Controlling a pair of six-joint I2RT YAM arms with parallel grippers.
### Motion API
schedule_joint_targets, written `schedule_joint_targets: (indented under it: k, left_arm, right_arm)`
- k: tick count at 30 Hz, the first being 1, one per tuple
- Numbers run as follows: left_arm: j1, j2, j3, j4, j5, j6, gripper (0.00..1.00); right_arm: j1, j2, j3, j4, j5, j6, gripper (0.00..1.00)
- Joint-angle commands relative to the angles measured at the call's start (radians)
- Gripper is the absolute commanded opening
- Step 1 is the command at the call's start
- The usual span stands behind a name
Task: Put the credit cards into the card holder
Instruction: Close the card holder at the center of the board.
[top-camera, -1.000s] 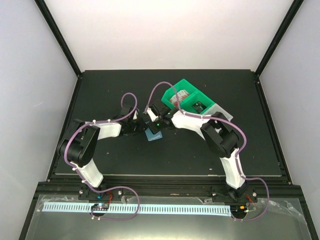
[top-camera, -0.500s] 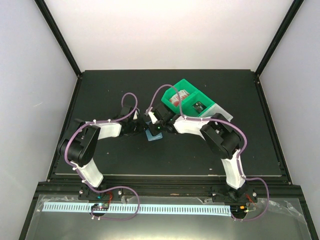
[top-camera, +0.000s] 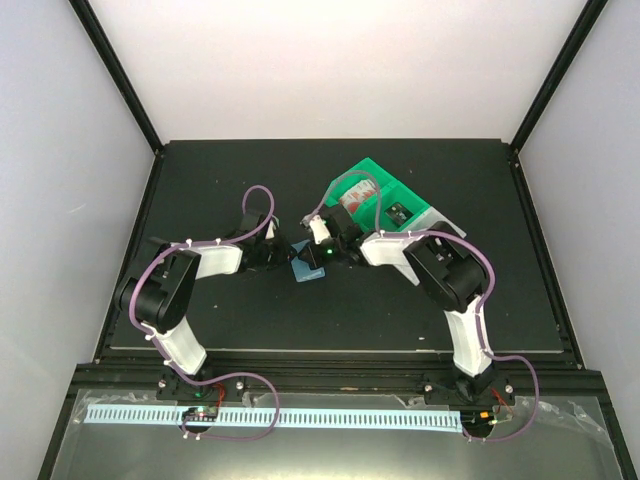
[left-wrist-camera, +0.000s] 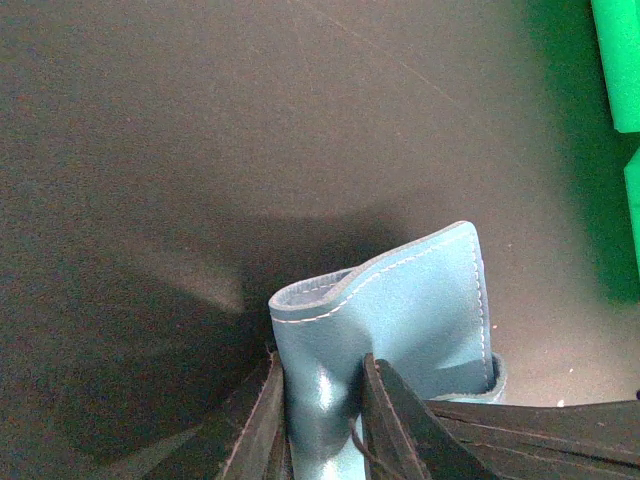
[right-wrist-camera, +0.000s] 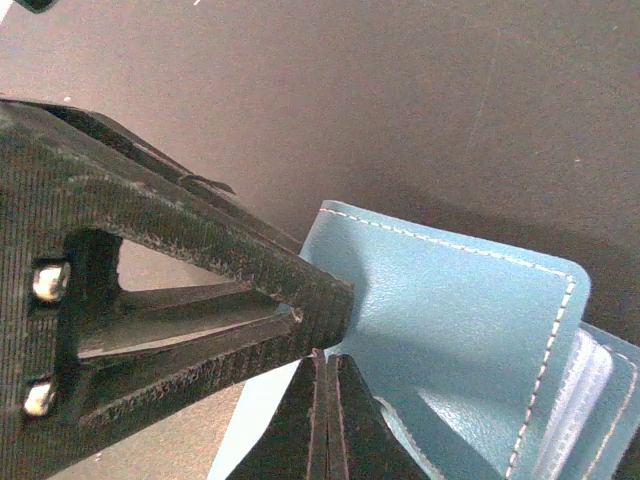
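Looking down, I had the dark surface (top-camera: 200, 190) filling the cell, with both arms reaching in over its middle: the left arm (top-camera: 195, 265) bent in from its side, the right arm (top-camera: 445, 275) from the other. Behind the right arm sat the green bin (top-camera: 372, 180), and inside it was something red and pale that I could not make out. And there, between the two wrists, lay the card holder (top-camera: 308, 268), teal, on the surface near the front of the bin. On the left wrist camera the left jaws pinched the holder near its fold, one finger on each side, the leather curling up between them. The right jaws were closed tight, tips pressed against the holder's outer flap right beside a left finger. Whether they nipped anything thin, I could not tell.
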Motion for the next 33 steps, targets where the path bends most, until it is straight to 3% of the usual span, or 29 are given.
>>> schedule_joint_targets:
  k: [1,13,21,28,33]
  left_arm:
    - [0.0,0.057,-0.042,-0.112,-0.022,0.01,0.23]
    - [0.0,0.059,-0.042,-0.115,-0.021,0.01,0.22]
    - [0.0,0.059,-0.041,-0.114,-0.015,0.012,0.23]
    - [0.0,0.053,-0.039,-0.116,-0.01,0.013,0.22]
    - [0.0,0.052,-0.039,-0.116,-0.004,0.015,0.23]
  right_arm:
    - [-0.072,0.129,-0.079,-0.234,-0.02,0.057,0.01]
    - [-0.138,0.196,-0.024,-0.309,-0.052,0.137,0.01]
    - [-0.135,0.046,0.026,-0.286,-0.095,0.128,0.19]
    - [-0.129,-0.056,0.093,-0.286,-0.147,0.131,0.22]
    - [-0.116,-0.123,0.092,-0.305,-0.09,0.106,0.23]
